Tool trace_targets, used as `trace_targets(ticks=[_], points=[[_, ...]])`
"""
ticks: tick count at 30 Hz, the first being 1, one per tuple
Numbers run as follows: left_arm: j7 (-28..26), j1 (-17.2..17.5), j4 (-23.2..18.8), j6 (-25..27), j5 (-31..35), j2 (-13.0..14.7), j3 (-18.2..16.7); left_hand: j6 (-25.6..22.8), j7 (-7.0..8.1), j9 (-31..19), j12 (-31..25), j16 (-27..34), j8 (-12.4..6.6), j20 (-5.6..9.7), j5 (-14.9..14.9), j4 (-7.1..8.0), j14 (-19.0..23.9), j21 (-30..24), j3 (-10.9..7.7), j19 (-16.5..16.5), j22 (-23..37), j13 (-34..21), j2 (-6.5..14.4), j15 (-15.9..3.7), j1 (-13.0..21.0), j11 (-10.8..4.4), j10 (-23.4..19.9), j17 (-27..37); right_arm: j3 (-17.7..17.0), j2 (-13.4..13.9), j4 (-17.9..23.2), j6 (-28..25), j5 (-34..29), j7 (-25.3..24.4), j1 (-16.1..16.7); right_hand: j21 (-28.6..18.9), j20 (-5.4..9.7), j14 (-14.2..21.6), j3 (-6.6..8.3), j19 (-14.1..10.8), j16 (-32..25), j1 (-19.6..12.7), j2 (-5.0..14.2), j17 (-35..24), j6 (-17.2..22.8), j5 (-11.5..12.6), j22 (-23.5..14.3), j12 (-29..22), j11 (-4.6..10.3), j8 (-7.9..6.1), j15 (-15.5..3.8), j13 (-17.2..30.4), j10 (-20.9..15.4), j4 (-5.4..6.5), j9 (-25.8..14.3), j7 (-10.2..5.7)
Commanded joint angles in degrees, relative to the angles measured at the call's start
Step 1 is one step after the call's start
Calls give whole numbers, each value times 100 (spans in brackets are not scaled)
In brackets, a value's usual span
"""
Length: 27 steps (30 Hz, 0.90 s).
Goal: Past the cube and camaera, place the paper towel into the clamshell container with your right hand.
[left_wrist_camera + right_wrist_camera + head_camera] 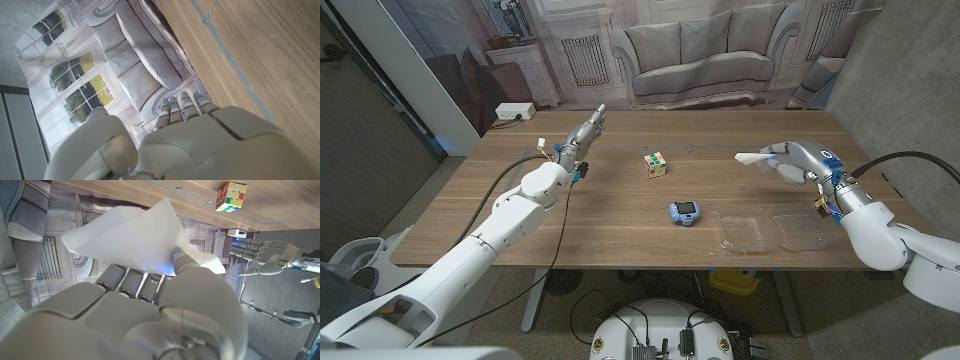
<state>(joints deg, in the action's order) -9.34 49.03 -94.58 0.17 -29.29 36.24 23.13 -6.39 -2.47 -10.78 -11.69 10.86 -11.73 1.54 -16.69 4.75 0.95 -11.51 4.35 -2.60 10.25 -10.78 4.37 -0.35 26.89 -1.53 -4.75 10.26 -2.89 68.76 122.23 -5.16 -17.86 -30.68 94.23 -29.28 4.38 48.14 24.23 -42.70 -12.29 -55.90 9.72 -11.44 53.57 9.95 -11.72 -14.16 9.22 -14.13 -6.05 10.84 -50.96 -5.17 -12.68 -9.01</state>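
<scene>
The right hand [798, 160] fingers [131, 281] pinch the paper towel [131, 240] at their tips.

The left hand [200, 145] shows from behind, its pale grey back broad in the foreground and its fingers [182, 107] reaching away together, close side by side with nothing between them. The thumb [97, 142] stands apart on one side, blurred by nearness. Beside the hand runs the wooden table [260, 55], its grain plain, with a thin grey strip along the edge and a small tab of grey tape [208, 14] at the far end. Past the fingertips hangs a printed backdrop [90, 60] showing a grey cushioned sofa [135, 55] and arched windows with greenery. A grey perforated panel [20, 135] stands beside the backdrop.
</scene>
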Motion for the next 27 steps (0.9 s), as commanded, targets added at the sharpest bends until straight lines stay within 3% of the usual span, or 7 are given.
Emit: trace_targets(ticks=[1, 4, 16, 27], points=[[93, 30, 56, -52, -52, 12, 5, -49, 14, -11, -6, -3, 19, 7, -1, 5, 52, -2, 58, -7, 11, -27, 31, 13, 2, 1, -56, 21, -167, -96, 277, -232, -131, 51, 357, -60, 758, 53, 1, -5, 11, -4, -24, -21, 50, 4, 1, 9, -6, -3, -721, 3, -59, -38, -16, 18], [113, 26, 75, -53, -61, 13, 7, -53, 11, -11, -5, -4, 18, 5, -1, 5, 51, -1, 61, -7, 11, -27, 32, 12, 3, 2, -56, 21, -210, -147, 344, -304, -161, 47, 454, -68, 756, 57, 0, -9, 12, -1, -26, -21, 62, 5, 3, 23, 50, 4, -725, 3, -47, -44, -17, 17], [198, -45, 187, -103, -67, -14, 36, -59, 9, -12, -5, -4, 16, 6, -2, 6, 50, -1, 72, -9, 11, -28, 36, 13, 7, 13, -57, 21, -327, -294, 528, -510, -313, 30, 736, -79, 757, 59, -5, -10, 17, 12, -29, -19, 73, 6, 6, 26, -16, 18, -721, 4, -79, -45, -18, 7], [250, -153, 250, -107, -26, -51, 91, -56, 10, -12, -2, -5, 18, 1, -2, 7, 50, -1, 85, -8, 11, -28, 40, 17, 10, 7, -51, 21, -456, -457, 665, -682, -435, -28, 997, -86, 757, 54, -9, -6, 23, 24, -33, -18, 75, 6, 9, 38, 11, 32, -720, 5, -85, -47, -19, 8]])
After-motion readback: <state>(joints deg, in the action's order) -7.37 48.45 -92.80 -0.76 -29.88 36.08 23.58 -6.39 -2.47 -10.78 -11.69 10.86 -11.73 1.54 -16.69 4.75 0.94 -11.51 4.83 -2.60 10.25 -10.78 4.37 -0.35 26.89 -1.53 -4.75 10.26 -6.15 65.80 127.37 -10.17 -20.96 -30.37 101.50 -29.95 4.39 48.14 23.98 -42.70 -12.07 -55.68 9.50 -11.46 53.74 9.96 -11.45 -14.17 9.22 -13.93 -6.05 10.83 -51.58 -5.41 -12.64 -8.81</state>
